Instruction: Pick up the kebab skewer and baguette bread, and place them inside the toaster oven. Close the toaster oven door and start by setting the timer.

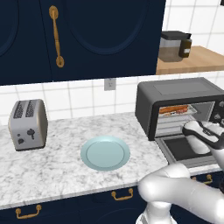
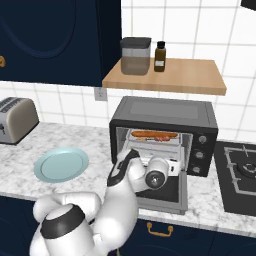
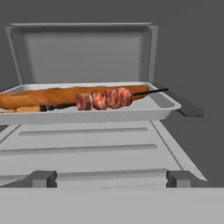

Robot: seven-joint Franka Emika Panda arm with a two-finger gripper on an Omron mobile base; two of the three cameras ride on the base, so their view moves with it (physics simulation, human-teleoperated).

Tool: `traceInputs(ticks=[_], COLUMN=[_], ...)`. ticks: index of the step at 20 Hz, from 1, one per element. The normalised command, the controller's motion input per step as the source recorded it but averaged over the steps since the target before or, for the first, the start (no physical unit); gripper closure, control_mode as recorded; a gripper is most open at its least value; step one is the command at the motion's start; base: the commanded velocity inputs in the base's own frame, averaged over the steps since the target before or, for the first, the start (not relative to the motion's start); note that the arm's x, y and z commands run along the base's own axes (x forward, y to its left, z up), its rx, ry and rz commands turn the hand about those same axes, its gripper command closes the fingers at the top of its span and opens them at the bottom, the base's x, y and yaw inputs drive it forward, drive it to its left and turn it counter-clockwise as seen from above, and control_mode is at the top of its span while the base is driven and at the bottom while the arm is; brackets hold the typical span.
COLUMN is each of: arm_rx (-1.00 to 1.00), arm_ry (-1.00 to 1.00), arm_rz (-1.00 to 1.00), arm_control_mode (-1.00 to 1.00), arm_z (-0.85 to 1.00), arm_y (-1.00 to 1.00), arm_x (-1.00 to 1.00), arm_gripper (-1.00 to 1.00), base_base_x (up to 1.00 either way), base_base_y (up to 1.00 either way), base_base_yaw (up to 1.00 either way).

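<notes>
Inside, the long golden baguette bread [image 3: 48, 96] and chunky kebab skewer [image 3: 105, 99] share a tray; gripper [image 3: 109, 178] spread wide, empty.

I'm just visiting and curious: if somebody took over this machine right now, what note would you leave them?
Gripper: open and empty, pointed into the toaster oven.
Skewer and baguette: both lying side by side on the tray inside the oven, skewer in front.
Plate on the counter holds nothing.
Door: dropped open, with the arm above it.
Done: both foods are loaded.
Left: pull the arm out, swing the door shut, then turn the timer knob in the column of knobs on the oven's right side. I can't tell which knob is the timer.
</notes>
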Motion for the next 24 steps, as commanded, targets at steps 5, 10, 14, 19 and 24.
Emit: traceInputs(ticks=[5,10,14,19,24], arm_rx=[-0.02,0.00,0.00,0.00,0.00], arm_ry=[0.18,0.13,0.17,0.14,0.05], arm_rz=[0.00,0.03,0.04,0.07,0.02], arm_control_mode=[-1.00,-1.00,-1.00,-1.00,-1.00], arm_z=[0.11,-0.01,-0.07,-0.18,-0.36], arm_y=[-0.34,-0.52,-0.43,-0.24,-0.01], arm_x=[-0.67,-0.72,-0.67,-0.61,-0.57], arm_gripper=[-1.00,-1.00,-1.00,-1.00,-1.00], base_base_x=[0.00,0.00,0.00,0.00,0.00], base_base_y=[0.00,0.00,0.00,0.00,0.00], base_base_yaw=[0.00,0.00,0.00,0.00,0.00])
